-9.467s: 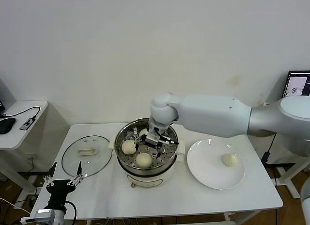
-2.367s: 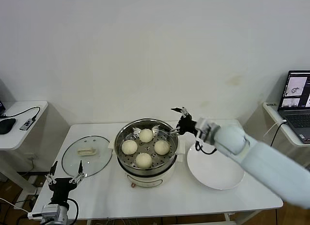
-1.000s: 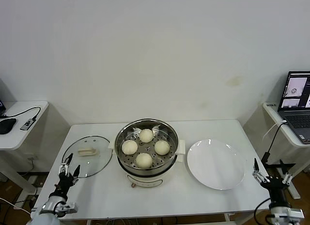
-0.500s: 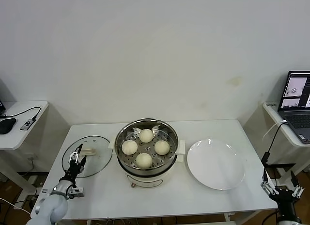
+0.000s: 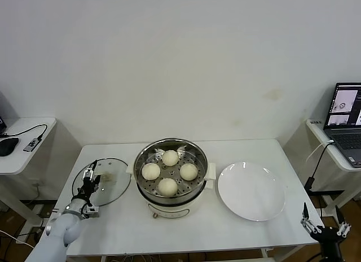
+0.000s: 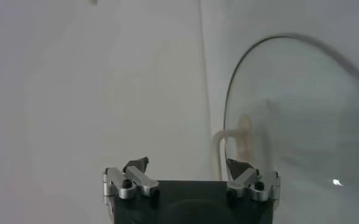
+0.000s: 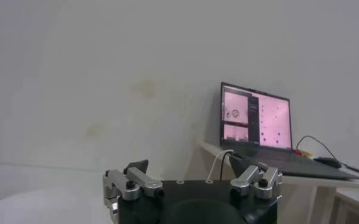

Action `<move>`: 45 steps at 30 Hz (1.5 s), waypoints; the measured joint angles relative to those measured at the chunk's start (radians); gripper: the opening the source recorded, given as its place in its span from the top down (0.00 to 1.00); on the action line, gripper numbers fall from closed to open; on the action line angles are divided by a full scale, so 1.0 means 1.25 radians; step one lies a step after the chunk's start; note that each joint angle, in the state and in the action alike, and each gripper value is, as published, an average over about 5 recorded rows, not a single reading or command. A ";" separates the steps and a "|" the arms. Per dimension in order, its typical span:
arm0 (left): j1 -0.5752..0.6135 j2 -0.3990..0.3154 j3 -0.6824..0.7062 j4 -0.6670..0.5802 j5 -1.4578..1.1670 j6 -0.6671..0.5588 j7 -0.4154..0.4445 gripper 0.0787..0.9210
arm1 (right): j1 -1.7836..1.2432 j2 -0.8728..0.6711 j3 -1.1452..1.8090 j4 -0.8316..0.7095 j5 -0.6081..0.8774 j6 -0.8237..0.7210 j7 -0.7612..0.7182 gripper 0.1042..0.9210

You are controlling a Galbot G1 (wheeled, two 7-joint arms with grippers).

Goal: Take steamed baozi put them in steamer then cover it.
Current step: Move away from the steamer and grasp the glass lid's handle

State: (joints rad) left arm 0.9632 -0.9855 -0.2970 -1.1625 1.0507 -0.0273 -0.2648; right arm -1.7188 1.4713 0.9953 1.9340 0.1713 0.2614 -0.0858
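Observation:
The steamer [image 5: 145,197] stands at the table's middle with four baozi on its tray: far [image 5: 170,157], left [image 5: 150,171], right [image 5: 188,171] and near [image 5: 167,186]. The cover [image 5: 115,183] lies flat on the table left of the steamer, and my left gripper partly hides its handle. My left gripper [image 5: 91,178] is open and empty over the cover's left part. In the left wrist view the gripper [image 6: 188,165] hovers near the cover's rim [image 6: 301,115] and handle [image 6: 235,137]. My right gripper [image 5: 322,219] is open and empty, low beyond the table's front right corner.
An empty white plate [image 5: 251,191] lies right of the steamer. A laptop [image 5: 345,107] stands on a side table at far right and also shows in the right wrist view [image 7: 255,122]. A small desk with a mouse [image 5: 8,145] is at far left.
The last baozi went from the plate into the steamer. My right arm then withdrew to the lower right. My left gripper started at the table's front left corner and moved over the cover.

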 measured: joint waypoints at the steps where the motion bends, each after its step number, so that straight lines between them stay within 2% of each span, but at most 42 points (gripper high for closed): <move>1: -0.007 -0.001 0.003 0.007 0.000 0.000 0.000 0.12 | 0.000 0.001 0.000 -0.001 -0.001 0.000 -0.001 0.12; 17: -0.089 -0.021 0.039 0.095 0.003 -0.003 0.004 0.13 | 0.000 0.008 -0.007 -0.010 -0.014 0.004 -0.010 0.12; 20: -0.096 -0.024 0.041 0.108 0.003 -0.003 0.006 0.20 | 0.002 0.008 -0.008 -0.012 -0.014 0.004 -0.011 0.12; 39: -0.089 -0.029 0.023 0.136 0.005 -0.020 -0.017 0.86 | 0.006 -0.002 -0.019 -0.013 -0.020 -0.001 -0.009 0.12; 42: -0.076 -0.023 0.010 0.121 0.005 -0.018 -0.017 0.92 | 0.008 -0.005 -0.023 -0.016 -0.024 -0.001 -0.008 0.12; 45: -0.054 -0.016 -0.008 0.094 0.002 -0.012 -0.016 0.92 | 0.010 -0.008 -0.028 -0.019 -0.031 0.000 -0.006 0.12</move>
State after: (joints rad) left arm 0.8955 -1.0049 -0.3071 -1.0453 1.0532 -0.0423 -0.2843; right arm -1.7059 1.4616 0.9606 1.9108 0.1328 0.2617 -0.0936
